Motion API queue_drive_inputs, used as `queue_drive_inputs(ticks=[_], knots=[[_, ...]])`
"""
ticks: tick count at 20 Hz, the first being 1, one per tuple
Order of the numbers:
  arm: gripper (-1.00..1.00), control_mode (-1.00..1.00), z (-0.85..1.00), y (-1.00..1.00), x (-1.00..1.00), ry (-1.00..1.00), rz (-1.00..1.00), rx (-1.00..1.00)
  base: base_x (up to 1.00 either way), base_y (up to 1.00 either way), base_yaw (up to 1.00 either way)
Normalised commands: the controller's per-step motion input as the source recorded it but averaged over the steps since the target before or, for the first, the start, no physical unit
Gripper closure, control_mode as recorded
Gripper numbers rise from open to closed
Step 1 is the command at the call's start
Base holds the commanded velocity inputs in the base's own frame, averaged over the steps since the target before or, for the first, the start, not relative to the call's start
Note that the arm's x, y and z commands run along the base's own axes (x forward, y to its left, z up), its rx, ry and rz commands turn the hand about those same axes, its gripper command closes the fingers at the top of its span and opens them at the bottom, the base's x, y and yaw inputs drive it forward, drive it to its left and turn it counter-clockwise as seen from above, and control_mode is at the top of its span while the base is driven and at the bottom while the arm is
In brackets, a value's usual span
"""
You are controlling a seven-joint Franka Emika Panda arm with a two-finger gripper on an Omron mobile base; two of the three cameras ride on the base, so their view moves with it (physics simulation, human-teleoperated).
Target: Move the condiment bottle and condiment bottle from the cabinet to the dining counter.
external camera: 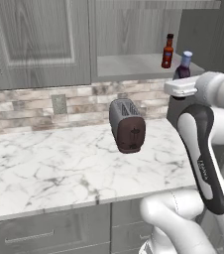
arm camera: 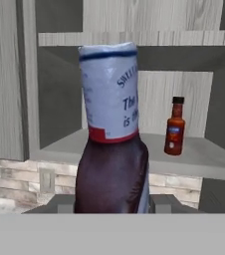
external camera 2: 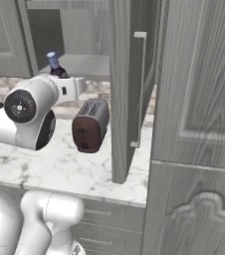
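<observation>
A: The dark purple glass condiment bottle with the white-and-blue cap [arm camera: 112, 144] sits pinched in the end effector [arm camera: 112, 203], just outside the grey cabinet shelf [arm camera: 199, 157].

B: Keep it upright, back out slowly past the open door [external camera 2: 127, 89]. The small red sauce bottle [arm camera: 175, 127] waits further in, right.

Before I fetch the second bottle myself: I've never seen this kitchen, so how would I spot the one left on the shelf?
Find the open wall cabinet above the marble counter, over the toaster. On its lower shelf stands a small red-brown condiment bottle with a black cap. It is slimmer than the dark, white-capped bottle at the gripper.
</observation>
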Motion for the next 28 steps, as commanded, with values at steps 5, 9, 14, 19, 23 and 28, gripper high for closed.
queue_drive_inputs(ticks=[5, 9, 14, 19, 23, 28], knots=[[1.0, -1.0, 0.0, 0.01, -0.16, 0.0, -0.03, -0.05, 0.0, 0.0, 0.0], [1.0, 1.0, 0.0, 0.05, 0.0, 0.0, 0.0, -0.05, 0.0, 0.01, 0.0], [1.0, 1.0, 0.0, 0.0, 0.0, 0.0, 0.0, 0.0, -0.61, 0.08, 0.03], [1.0, 1.0, 0.0, 0.0, 0.0, 0.0, 0.0, 0.0, -0.78, 0.65, 0.34], [1.0, 1.0, 0.0, 0.0, 0.0, 0.0, 0.0, 0.0, -0.44, 1.0, 0.66], [1.0, 1.0, 0.0, 0.0, 0.0, 0.0, 0.0, 0.0, -0.39, 0.9, 0.88]])
